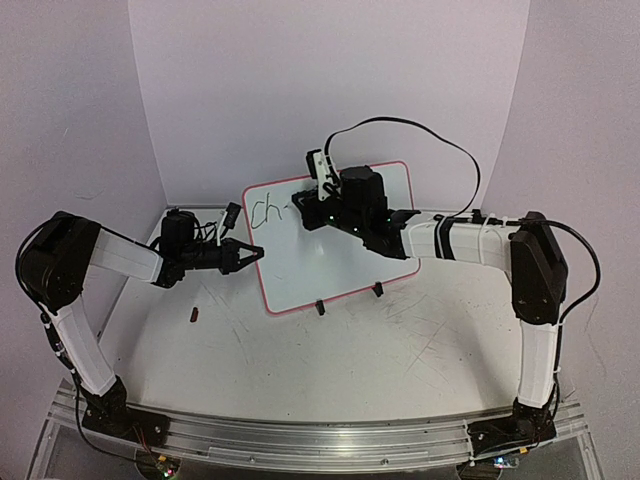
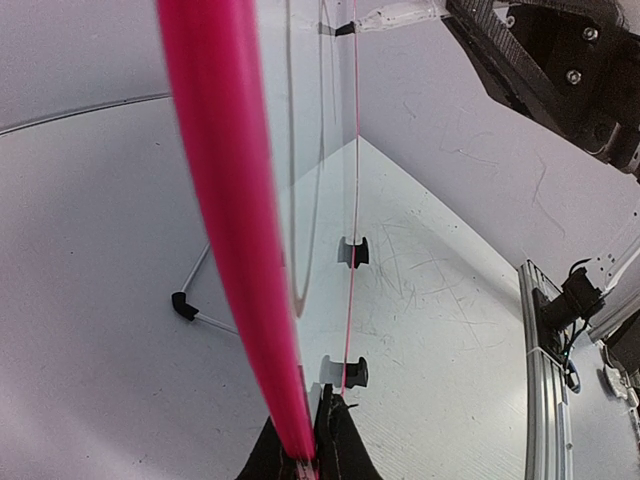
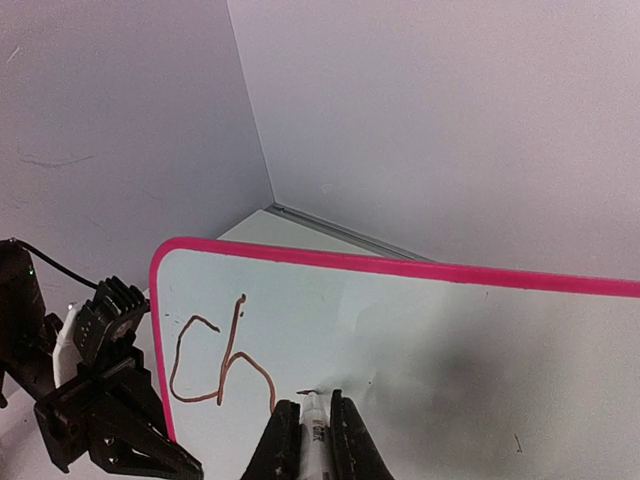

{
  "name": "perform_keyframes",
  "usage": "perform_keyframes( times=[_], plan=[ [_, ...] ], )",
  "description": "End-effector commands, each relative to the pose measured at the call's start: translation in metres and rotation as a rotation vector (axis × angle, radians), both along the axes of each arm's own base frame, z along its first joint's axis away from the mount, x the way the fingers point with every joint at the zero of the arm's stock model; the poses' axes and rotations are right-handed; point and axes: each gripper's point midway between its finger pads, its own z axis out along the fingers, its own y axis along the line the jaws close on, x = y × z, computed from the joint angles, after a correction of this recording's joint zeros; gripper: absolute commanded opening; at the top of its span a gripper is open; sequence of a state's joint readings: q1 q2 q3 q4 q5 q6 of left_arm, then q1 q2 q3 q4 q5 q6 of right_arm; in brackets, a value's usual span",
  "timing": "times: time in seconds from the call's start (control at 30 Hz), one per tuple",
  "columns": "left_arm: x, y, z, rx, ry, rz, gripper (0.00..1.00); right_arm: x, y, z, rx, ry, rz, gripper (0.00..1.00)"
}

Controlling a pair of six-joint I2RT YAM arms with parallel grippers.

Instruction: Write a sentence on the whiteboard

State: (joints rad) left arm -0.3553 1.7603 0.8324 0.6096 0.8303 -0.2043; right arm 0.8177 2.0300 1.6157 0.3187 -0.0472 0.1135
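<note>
The rim of the whiteboard (image 1: 345, 262) is seen pinched between the jaws of the left gripper (image 2: 305, 445) in its wrist view. A marker (image 3: 313, 432) is clamped by the right gripper (image 3: 312, 405); the sentence (image 3: 215, 360), only "ch", lies just left of those jaws.

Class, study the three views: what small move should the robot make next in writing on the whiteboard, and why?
Probably sweep the marker tip slightly rightward to begin the next letter. Only "ch" is written so far. The tip sits against the whiteboard just right of the h. The right fingers grip the marker, and the left fingers clamp the board's edge.
</note>
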Motion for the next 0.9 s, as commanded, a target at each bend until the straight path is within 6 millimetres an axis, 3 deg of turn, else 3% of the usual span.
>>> perform_keyframes(
  times=[0.0,0.3,0.5,0.87],
  plan=[
    [0.023,0.007,0.019,0.053,-0.140,0.084,0.00,0.012,-0.020,0.016,0.020,-0.028,-0.095,0.00],
    [0.022,0.005,0.018,0.053,-0.138,0.076,0.00,0.016,-0.027,0.032,0.050,-0.069,-0.130,0.00],
    [0.023,0.005,0.015,0.055,-0.135,0.074,0.00,0.016,-0.019,0.043,0.071,-0.091,-0.100,0.00],
    [0.023,0.005,0.015,0.055,-0.136,0.073,0.00,0.010,0.004,0.026,0.063,-0.050,-0.019,0.00]
  ],
)
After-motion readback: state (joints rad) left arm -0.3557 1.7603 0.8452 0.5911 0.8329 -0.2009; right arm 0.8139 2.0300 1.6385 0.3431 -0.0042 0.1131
